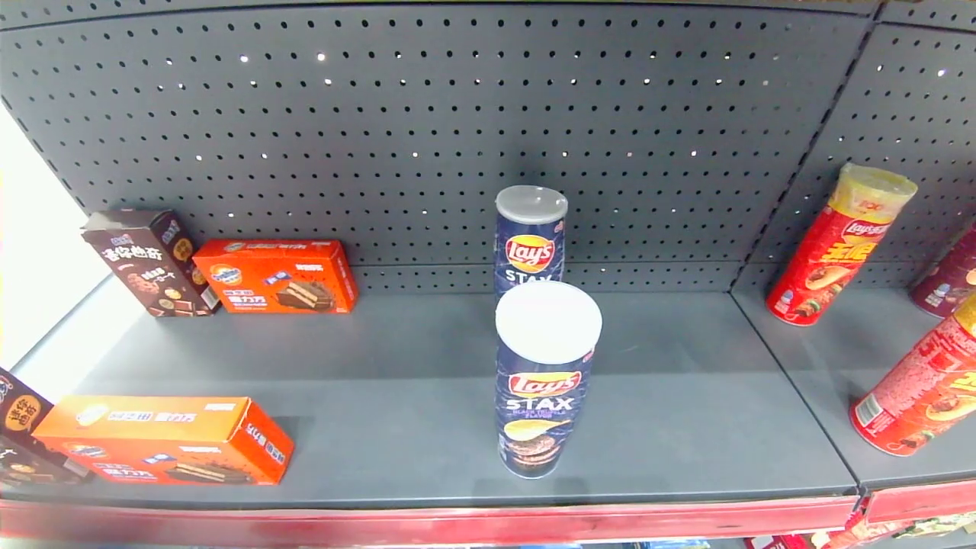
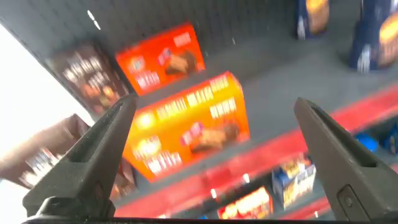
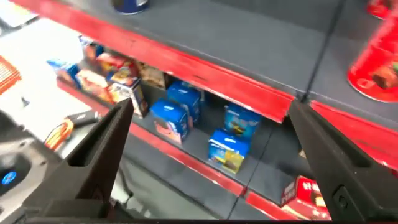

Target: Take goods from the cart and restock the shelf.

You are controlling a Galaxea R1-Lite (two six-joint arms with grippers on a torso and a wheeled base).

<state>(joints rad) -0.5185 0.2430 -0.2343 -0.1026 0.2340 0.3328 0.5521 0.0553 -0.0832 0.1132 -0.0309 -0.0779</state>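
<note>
Standing upright mid-bay on the grey shelf (image 1: 686, 412) are two dark blue chip cans. The front can (image 1: 543, 381), w/ a white lid, is nearer the red front rail (image 1: 457, 522). The back can (image 1: 530, 240), w/ a grey lid, is straight behind it, close to the pegboard back (image 1: 381, 114). The two are apart, not touching.

At the rear on the robot's left, an orange box (image 1: 276, 276) lies on its long side just beside a brown box (image 1: 149, 263) that stands on end. At the front left, a second orange box (image 1: 164, 440) lies along the shelf edge w/ another dark box (image 1: 23, 435) right next to it, cut by the frame. In the next bay to the right are a red can (image 1: 839, 244) at the back, a second red can (image 1: 919, 389) nearer the front, and a dark red one (image 1: 949, 274) at the edge.

The left gripper (image 2: 214, 104) has its fingers spread wide w/ nothing between them. It is in front of the shelf's left end, facing the front orange box. The right gripper (image 3: 210, 104) is also spread and empty. It is lower, out in front of the red rail. Below the rail, blue packs (image 3: 171, 118) sit on the lower shelf (image 3: 205, 174).
</note>
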